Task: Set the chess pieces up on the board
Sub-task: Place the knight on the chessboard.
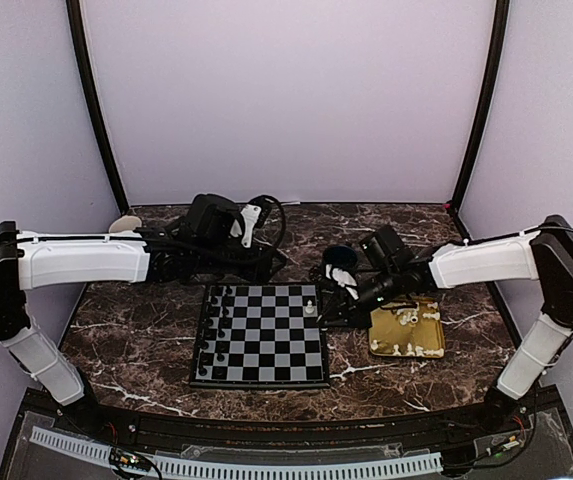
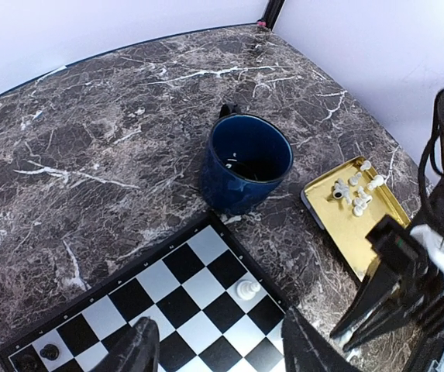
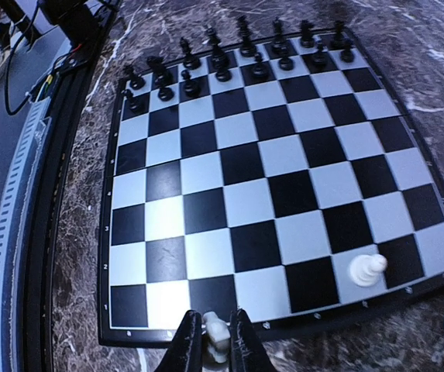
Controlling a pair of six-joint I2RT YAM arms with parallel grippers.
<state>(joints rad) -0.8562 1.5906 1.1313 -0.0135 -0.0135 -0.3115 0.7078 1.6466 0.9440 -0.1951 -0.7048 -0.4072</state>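
Note:
The board (image 1: 262,335) lies at the table's middle, with black pieces (image 1: 216,318) on its left two columns. One cream-white piece (image 1: 311,308) stands on its right column; it also shows in the left wrist view (image 2: 247,290) and the right wrist view (image 3: 367,269). My right gripper (image 3: 215,341) is shut on a cream-white chess piece (image 3: 217,335) just above the board's right border. My left gripper (image 2: 218,353) is open and empty above the board's far right corner (image 2: 206,306). More cream-white pieces (image 1: 406,333) lie in the gold tray (image 1: 408,330).
A dark blue mug (image 2: 246,163) stands just beyond the board's far right corner, also in the top view (image 1: 339,262). The gold tray (image 2: 345,225) sits right of the board. A white disc (image 1: 124,223) lies at the far left. Cables (image 1: 266,215) run behind the left arm.

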